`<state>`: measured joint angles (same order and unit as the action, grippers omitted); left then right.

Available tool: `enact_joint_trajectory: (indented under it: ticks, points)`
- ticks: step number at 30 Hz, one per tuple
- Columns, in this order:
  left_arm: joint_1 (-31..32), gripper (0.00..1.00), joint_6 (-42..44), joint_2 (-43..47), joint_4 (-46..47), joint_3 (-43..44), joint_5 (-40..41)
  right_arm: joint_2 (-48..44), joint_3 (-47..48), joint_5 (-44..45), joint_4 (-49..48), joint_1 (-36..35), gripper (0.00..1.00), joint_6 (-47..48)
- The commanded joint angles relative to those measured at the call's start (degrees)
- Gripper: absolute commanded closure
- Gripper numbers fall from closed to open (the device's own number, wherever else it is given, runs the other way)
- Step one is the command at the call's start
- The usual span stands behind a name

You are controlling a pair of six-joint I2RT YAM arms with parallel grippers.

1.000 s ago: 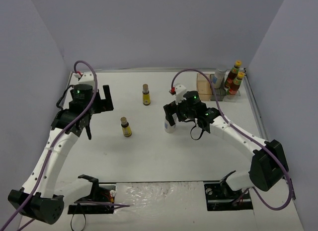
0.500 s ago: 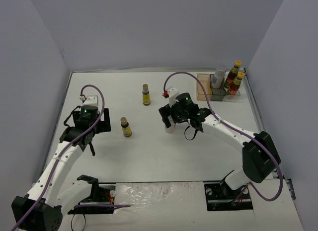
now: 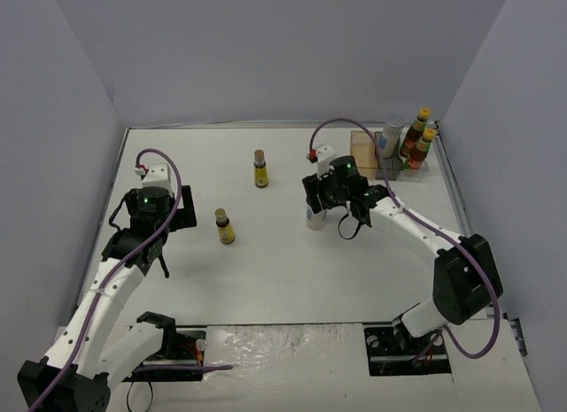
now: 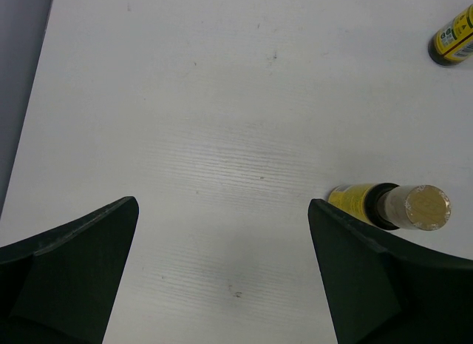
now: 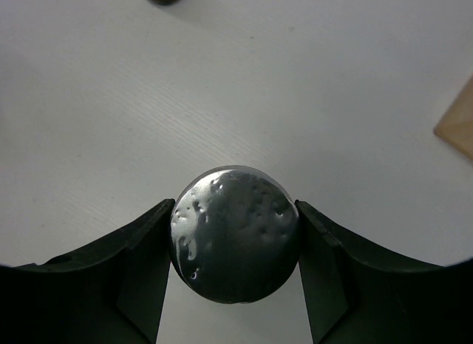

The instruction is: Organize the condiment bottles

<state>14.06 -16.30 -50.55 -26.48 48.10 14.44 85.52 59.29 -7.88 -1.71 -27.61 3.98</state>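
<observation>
Left wrist view: left fingers (image 4: 66, 270) hang spread above the bench (image 4: 185, 100), a tan-capped bottle (image 4: 399, 206) beside them. Mid-bench, right fingers (image 5: 133, 277) pinch the silver-lidded shaker (image 5: 235, 244) near its top; I judge it rigid, light, slick-lidded, so the body suits gripping. Tray (image 3: 361, 153) sits beyond.

The pale round shaker (image 5: 235, 237) has a silver lid that looks like shiny metal or foil, glossy but dimpled and slightly wrinkled. The black fingers (image 5: 140, 274) of the right gripper (image 5: 233, 208) pressed against it are smooth, matt plastic. The white table (image 4: 222, 100) is dull and matt with a faint ribbed grain and a few tiny specks, and on it the small yellow-labelled bottle (image 4: 388, 206) has a glossy label and a tan cap with a dry, cork-like top.
</observation>
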Motion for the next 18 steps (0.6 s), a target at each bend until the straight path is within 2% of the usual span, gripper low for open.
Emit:
enact_joint_trajectory:
  ticks: [1,12,18]
  points:
    - [-0.3,0.03,1.1,1.5,3.6,0.9,0.8,-5.1,10.6,1.6,-4.0,5.8,1.00,1.1]
    - [-0.5,0.03,1.4,2.8,3.7,0.8,1.0,3.1,22.8,10.7,-6.4,21.5,1.00,1.1]
    - [-0.6,0.03,1.8,2.6,3.5,0.8,1.8,8.3,26.9,11.7,-9.0,25.3,1.00,0.0]
